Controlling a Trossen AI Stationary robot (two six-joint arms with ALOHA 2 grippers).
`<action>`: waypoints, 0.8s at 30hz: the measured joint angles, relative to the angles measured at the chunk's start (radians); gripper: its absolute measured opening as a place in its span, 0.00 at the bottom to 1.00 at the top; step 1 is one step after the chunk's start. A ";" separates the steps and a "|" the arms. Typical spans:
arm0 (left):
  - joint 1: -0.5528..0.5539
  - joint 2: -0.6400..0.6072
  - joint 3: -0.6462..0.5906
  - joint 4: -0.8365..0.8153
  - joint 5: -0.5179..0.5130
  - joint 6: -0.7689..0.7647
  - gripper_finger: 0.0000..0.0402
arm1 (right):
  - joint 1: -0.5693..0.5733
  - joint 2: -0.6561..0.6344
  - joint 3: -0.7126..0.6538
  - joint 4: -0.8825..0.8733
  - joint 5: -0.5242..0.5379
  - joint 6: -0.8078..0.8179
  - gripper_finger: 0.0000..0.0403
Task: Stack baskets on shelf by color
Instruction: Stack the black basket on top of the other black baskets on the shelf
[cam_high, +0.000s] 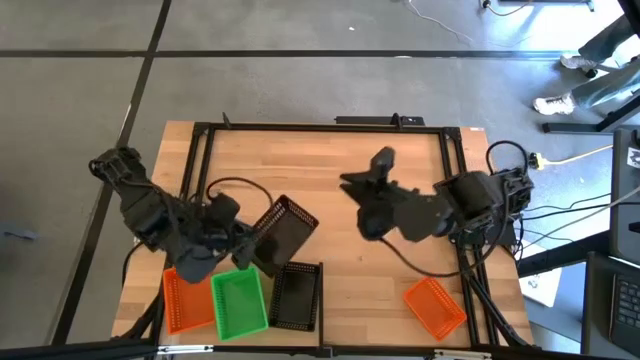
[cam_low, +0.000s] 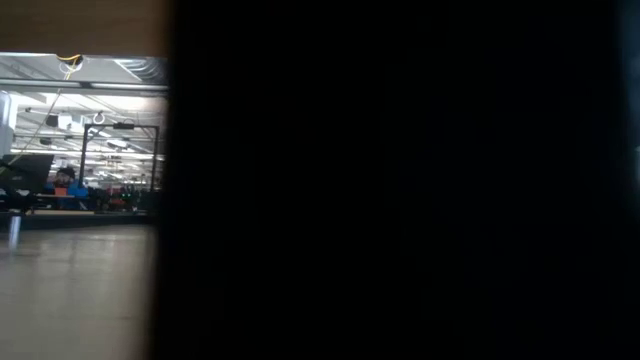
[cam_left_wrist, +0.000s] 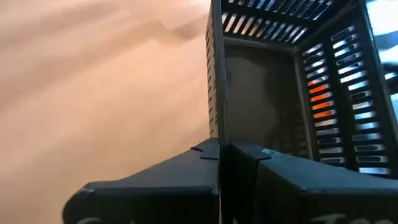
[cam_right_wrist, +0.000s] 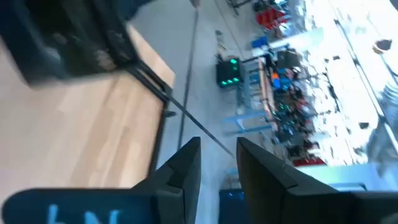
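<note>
My left gripper (cam_high: 250, 238) is shut on a black basket (cam_high: 285, 228) over the table's near left part. Below it, an orange basket (cam_high: 185, 300), a green basket (cam_high: 240, 302) and another black basket (cam_high: 297, 295) rest side by side on their bottoms near the front edge. A second orange basket (cam_high: 435, 305) sits at the near right. My right gripper (cam_high: 368, 172) is raised over the middle right of the table, open (cam_right_wrist: 217, 162), with nothing between its fingers. The shelf is out of view. My left gripper pinches one side wall of the black basket at its rim (cam_left_wrist: 216, 124), with one finger inside the basket and one outside. The fingers come slanting down from the table's left. The basket is tilted, its open side turned toward the gripper.
A black metal frame (cam_high: 200, 130) runs around the tabletop. Cables trail across the wood near both arms (cam_high: 240, 185). Bare wood (cam_high: 300, 150) lies across the far half. Something dark and close (cam_low: 400, 180) blocks most of the low view.
</note>
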 joint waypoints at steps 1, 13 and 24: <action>-0.013 -0.001 0.000 0.016 -0.001 -0.039 0.00 | -0.001 -0.010 0.000 -0.001 0.015 0.000 0.26; -0.114 0.108 0.000 0.303 0.050 -0.287 0.00 | -0.014 -0.073 0.000 -0.060 0.084 0.065 0.26; -0.146 0.259 0.000 0.306 0.116 -0.498 0.00 | -0.013 -0.074 0.000 -0.098 -0.083 0.055 0.26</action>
